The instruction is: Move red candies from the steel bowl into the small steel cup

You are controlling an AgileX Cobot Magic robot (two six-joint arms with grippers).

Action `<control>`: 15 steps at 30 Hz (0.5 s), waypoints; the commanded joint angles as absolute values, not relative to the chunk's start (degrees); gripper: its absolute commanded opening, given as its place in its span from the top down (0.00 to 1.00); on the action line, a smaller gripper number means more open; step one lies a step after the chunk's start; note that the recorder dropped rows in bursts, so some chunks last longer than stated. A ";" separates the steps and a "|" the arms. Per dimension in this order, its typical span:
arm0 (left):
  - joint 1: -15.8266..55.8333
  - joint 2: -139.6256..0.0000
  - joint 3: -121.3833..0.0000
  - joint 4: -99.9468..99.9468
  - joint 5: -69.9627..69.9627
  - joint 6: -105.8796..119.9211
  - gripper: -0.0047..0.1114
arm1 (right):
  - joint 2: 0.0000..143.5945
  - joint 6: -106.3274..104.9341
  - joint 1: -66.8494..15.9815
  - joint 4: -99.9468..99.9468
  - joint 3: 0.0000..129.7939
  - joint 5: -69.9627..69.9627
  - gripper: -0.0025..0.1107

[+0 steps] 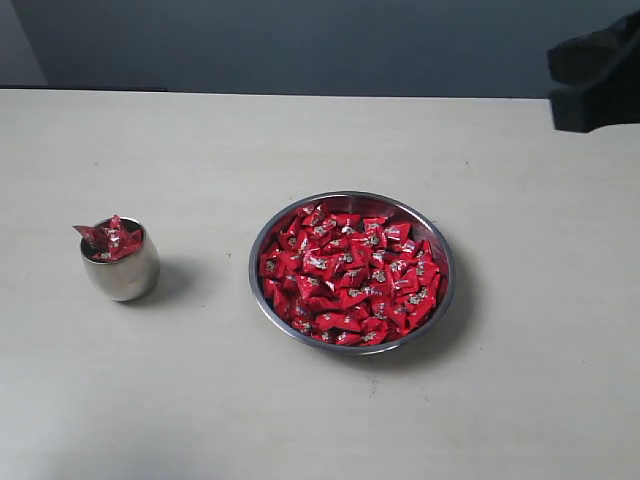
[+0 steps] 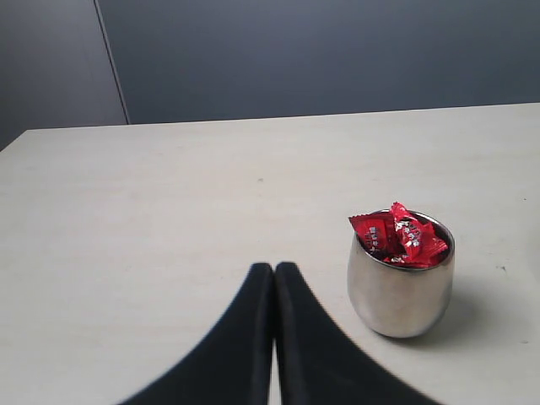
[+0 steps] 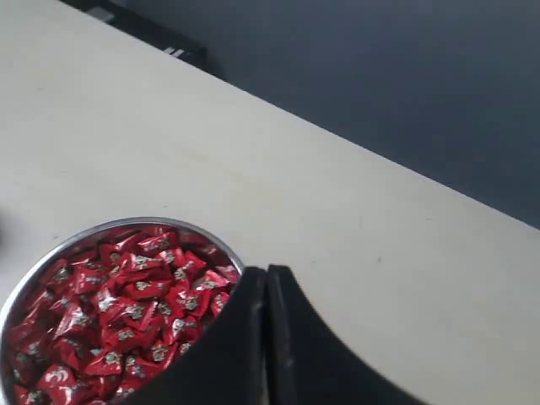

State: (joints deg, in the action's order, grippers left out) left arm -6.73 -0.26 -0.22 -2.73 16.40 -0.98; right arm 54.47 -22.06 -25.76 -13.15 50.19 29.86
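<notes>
Exterior view: red candies [image 1: 350,275], likely light and slippery, heap the steel bowl [image 1: 352,196], some in the small steel cup [image 1: 120,276] nearby; left gripper [image 2: 274,270] and right gripper [image 3: 267,273] clenched empty. Pinch one mid-wrapper.

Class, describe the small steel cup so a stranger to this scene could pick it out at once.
On the pale table sits a wide steel bowl heaped with red candies. Left of it in the exterior view, standing apart, is the small steel cup. Unlike the shallow bowl it is narrow and barrel-shaped, with a few candies poking above its rim.
</notes>
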 commanded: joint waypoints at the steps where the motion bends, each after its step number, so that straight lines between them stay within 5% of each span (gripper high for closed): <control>1: -6.77 0.00 0.00 -2.60 16.31 -1.12 0.96 | 49.44 -21.87 -20.36 -12.97 49.98 33.53 0.99; 6: -6.77 0.00 0.00 -2.60 16.31 -1.12 0.96 | 41.22 -21.87 -14.39 -10.49 49.29 38.34 0.99; 15: -6.77 0.00 0.00 -2.60 16.31 -1.12 0.96 | 21.09 -16.90 -7.62 -9.01 26.90 26.11 0.99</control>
